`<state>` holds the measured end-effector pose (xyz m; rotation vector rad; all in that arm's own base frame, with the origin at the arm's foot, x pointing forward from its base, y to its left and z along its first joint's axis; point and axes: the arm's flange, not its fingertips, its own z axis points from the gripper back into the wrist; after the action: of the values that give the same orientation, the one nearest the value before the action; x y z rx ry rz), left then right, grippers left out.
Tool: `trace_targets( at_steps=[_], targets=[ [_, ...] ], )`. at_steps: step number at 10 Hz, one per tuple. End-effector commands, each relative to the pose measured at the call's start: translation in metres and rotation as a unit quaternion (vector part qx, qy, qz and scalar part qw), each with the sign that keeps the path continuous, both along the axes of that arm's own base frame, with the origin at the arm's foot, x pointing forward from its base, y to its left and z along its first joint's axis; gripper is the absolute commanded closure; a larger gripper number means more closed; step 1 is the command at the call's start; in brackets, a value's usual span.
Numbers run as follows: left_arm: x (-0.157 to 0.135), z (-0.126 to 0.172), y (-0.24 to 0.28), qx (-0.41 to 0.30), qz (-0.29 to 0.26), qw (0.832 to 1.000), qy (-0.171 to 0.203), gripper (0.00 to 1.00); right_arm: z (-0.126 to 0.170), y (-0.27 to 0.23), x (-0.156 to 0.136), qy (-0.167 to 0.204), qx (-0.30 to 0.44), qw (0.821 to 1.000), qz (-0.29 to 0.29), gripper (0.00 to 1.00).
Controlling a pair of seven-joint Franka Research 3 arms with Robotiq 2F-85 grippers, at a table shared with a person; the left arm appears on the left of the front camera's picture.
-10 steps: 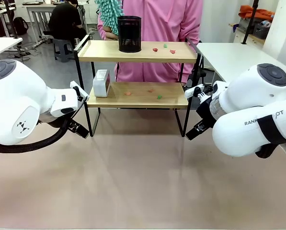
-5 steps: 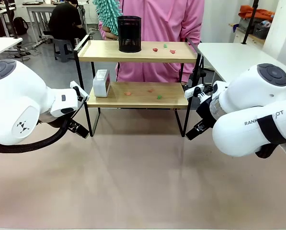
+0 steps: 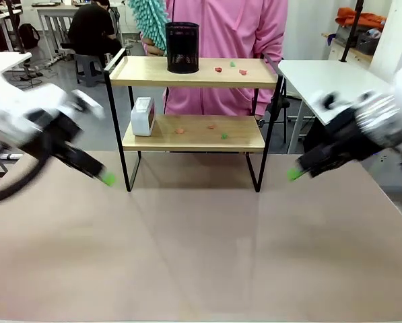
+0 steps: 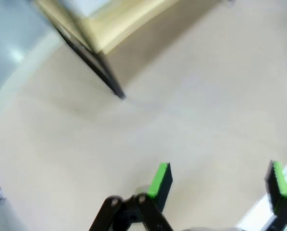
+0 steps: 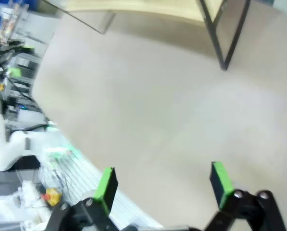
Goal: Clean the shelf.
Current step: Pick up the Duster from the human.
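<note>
Front view: the shelf (image 3: 194,132) stands at the far middle of the table (image 3: 201,256), with coloured scraps (image 3: 218,69) on both boards and a black mesh cup (image 3: 182,47) on top. My left claw (image 3: 106,178) and right claw (image 3: 293,173) flank it low down, both blurred.

Left wrist view: my left claw (image 4: 219,187) is spread and empty, with the shelf (image 4: 105,72) ahead.

Right wrist view: my right claw (image 5: 162,185) gapes, empty, over the tabletop near a leg of the shelf (image 5: 225,43).

Left arm (image 3: 22,121), right arm (image 3: 389,111): white shells, blurred — black jaws, green pads (image 4: 158,180).
</note>
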<state>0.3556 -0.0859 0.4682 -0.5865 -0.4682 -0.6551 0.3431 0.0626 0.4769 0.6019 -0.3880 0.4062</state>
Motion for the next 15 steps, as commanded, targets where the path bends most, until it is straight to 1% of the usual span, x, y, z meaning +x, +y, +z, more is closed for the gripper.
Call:
trace_targets(
  at_steps=[1,2,3,4,5,6,7,8,15],
  targets=[
    [-0.043,0.017,0.113,-0.151,0.152,0.976,-0.028,0.0,0.023,-0.108,-0.045,0.002,0.193,0.977,-0.093,0.0],
    [-0.065,0.021,0.172,-0.218,0.269,0.937,-0.049,0.0,0.028,-0.16,-0.071,-0.024,0.267,0.954,-0.135,0.0],
    [-0.089,0.004,0.234,-0.279,0.364,0.887,-0.056,0.0,0.02,-0.216,-0.098,-0.051,0.324,0.922,-0.206,0.0],
    [-0.108,-0.021,0.273,-0.332,0.424,0.841,-0.047,0.0,0.004,-0.256,-0.119,-0.053,0.361,0.894,-0.26,0.0],
    [-0.117,-0.044,0.292,-0.365,0.452,0.813,-0.029,0.0,-0.017,-0.283,-0.129,-0.044,0.388,0.869,-0.304,0.0],
    [-0.11,-0.063,0.292,-0.382,0.484,0.787,-0.002,0.0,-0.041,-0.299,-0.128,-0.024,0.407,0.855,-0.321,0.0],
    [-0.093,-0.074,0.289,-0.368,0.507,0.777,0.057,0.0,-0.063,-0.297,-0.113,0.007,0.391,0.851,-0.35,0.0],
    [-0.122,-0.017,0.354,-0.298,0.414,0.86,0.013,0.0,-0.01,-0.318,-0.153,-0.018,0.369,0.876,-0.309,0.0],
    [-0.122,-0.017,0.354,-0.298,0.414,0.86,0.013,0.0,-0.01,-0.318,-0.153,-0.018,0.369,0.876,-0.309,0.0]
  ],
)
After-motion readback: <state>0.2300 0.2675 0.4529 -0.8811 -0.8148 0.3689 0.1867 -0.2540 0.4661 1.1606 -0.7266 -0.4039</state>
